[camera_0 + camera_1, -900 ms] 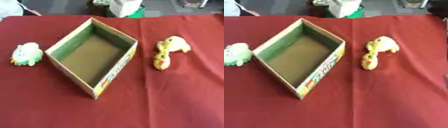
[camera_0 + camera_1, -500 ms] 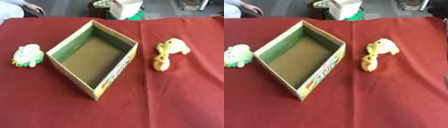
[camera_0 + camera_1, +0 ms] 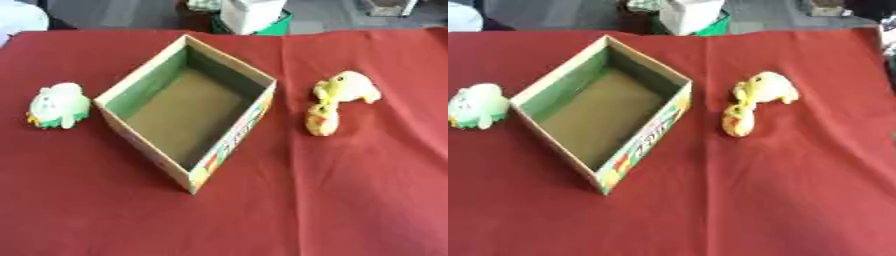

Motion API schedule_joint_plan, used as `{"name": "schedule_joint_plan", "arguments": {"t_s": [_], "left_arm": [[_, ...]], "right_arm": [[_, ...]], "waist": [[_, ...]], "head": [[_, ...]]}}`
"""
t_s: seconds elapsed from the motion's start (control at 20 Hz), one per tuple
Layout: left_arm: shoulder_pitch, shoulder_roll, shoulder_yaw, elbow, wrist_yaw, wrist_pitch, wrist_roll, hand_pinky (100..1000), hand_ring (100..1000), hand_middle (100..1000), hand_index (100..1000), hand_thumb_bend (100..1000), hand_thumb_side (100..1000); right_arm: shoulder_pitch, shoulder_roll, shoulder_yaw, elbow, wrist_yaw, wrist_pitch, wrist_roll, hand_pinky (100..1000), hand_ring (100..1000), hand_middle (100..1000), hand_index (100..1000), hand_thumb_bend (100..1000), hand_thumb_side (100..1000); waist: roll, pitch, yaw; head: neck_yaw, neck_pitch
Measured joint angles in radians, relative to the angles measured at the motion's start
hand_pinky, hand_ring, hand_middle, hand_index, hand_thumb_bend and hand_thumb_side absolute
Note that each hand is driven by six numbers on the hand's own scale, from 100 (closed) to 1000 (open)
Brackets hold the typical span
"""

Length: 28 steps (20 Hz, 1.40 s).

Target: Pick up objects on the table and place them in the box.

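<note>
An open cardboard box (image 3: 229, 142) with a green inner wall and nothing in it stands turned at an angle in the middle of the red tablecloth (image 3: 350, 200). To its left lies a pale green and white plush toy (image 3: 58, 105). To its right lies a yellow plush toy (image 3: 347, 88), with a smaller yellow and orange piece (image 3: 321, 120) just in front of it. Part of the right robot hand shows at the right edge of the right eye view.
Beyond the table's far edge stand a white bag-like object (image 3: 252, 14) and a green crate (image 3: 282, 26). A white shape (image 3: 19, 17) shows at the far left corner. Bare red cloth spreads across the near half of the table.
The whole picture has hardly shifted. The box and both toys keep their places on the cloth.
</note>
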Motion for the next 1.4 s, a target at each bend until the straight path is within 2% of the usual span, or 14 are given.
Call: {"name": "schedule_joint_plan", "arguments": {"t_s": [0.15,0.35,0.55,0.75,1.1,1.2,1.4], "left_arm": [[-0.001,0.000,-0.009,0.000,0.003,0.001,-0.009,555,583,589,800,100,819],[-0.003,0.001,-0.017,0.000,0.006,0.002,-0.020,555,583,589,799,100,819],[-0.006,0.002,-0.023,0.000,0.013,0.002,-0.031,555,584,590,799,100,819],[-0.009,0.002,-0.030,0.000,0.022,0.003,-0.042,555,584,587,795,100,820],[-0.014,0.003,-0.041,0.000,0.032,0.004,-0.058,555,584,584,789,100,821],[-0.015,0.003,-0.041,0.000,0.034,0.004,-0.061,555,584,583,787,100,821],[-0.016,0.003,-0.045,0.000,0.039,0.005,-0.067,555,584,581,778,100,822]], "right_arm": [[-0.049,-0.071,0.053,0.000,0.125,0.036,0.139,785,795,768,926,333,978],[-0.113,-0.145,0.124,0.000,0.249,0.060,0.328,789,812,765,942,370,898],[-0.164,-0.191,0.196,0.000,0.292,0.072,0.494,798,827,767,974,419,775],[-0.198,-0.213,0.264,-0.003,0.293,0.099,0.638,810,838,769,1000,484,654],[-0.214,-0.216,0.329,-0.005,0.278,0.187,0.777,813,848,756,1000,575,541],[-0.217,-0.216,0.340,-0.005,0.281,0.221,0.800,808,849,760,1000,602,536],[-0.222,-0.215,0.359,-0.003,0.305,0.276,0.828,796,846,764,1000,600,544]], "waist": [[-0.004,-0.007,0.006],[-0.006,-0.016,0.013],[-0.016,-0.024,0.016],[-0.024,-0.027,0.023],[-0.030,-0.029,0.029],[-0.031,-0.029,0.029],[-0.033,-0.029,0.031]], "head": [[-0.011,0.008],[-0.022,0.016],[-0.031,0.019],[-0.037,0.026],[-0.041,0.026],[-0.041,0.026],[-0.043,0.026]]}}
